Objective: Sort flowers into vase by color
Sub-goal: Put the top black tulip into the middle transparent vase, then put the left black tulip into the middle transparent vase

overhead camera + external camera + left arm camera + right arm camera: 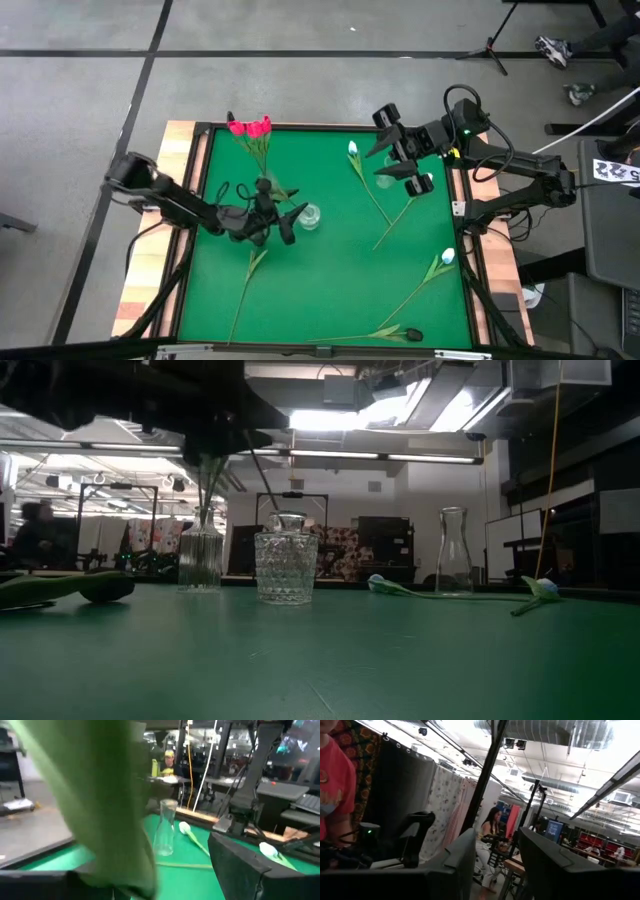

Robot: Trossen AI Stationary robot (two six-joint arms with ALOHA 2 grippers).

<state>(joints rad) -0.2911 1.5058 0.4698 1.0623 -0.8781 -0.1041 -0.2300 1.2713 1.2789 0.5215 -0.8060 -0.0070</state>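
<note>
Three pink-red flowers (250, 128) stand with their stems in a ribbed glass vase (200, 558) and lean toward the far edge. My left gripper (280, 218) hovers open just beside that vase, with a blurred green leaf (100, 805) between its fingers. Three white flowers (352, 150) (447, 257) and a black flower (413, 334) lie flat on the green table (330, 290). One more green stem (246, 285) lies below my left gripper, its head hidden. My right gripper (397, 162) is open, raised over the far right. My left gripper stands open with the green leaf hanging close between its fingers (245, 865). I cannot tell whether either finger touches the leaf.
A faceted glass vase (310, 215) stands just right of my left gripper. A tall clear carafe (453, 552) stands farther right, next to a white flower. A loose stem (392, 225) lies mid-table. Wooden rails (180, 160) edge the table. People sit in the room behind.
</note>
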